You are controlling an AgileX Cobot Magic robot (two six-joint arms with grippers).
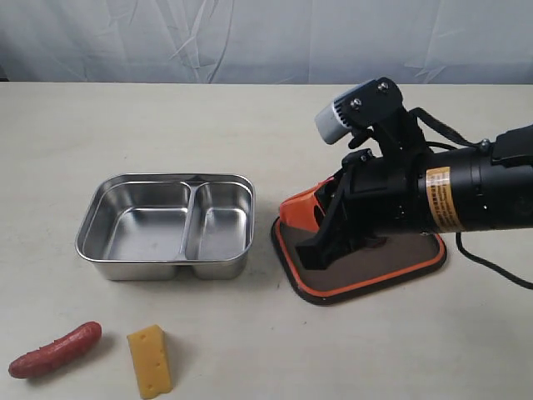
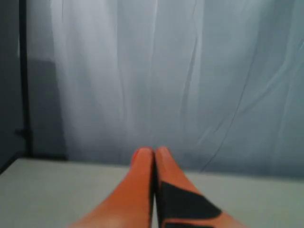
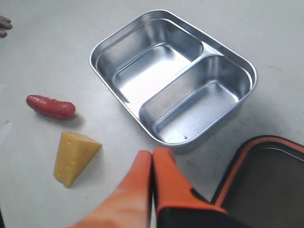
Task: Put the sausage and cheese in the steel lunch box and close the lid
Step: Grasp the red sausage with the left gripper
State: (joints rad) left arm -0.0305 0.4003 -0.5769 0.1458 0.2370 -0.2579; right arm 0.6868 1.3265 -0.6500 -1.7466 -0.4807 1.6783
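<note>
Steel lunch box (image 1: 146, 233) sits empty on the worktop (image 1: 333, 350), with the sausage (image 1: 55, 349) and cheese (image 1: 150, 361) apart from it and the lid (image 1: 400, 258) beside it. The right gripper (image 3: 152, 159) and left gripper (image 2: 154, 154) are both pressed together, holding nothing. The glossy sausage may roll from a pinch. The right arm hides the lid's centre, and the exterior view misses the left arm.

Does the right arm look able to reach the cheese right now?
Probably yes: only bare table lies between the shut right gripper and the cheese; the steel lunch box sits aside.
</note>
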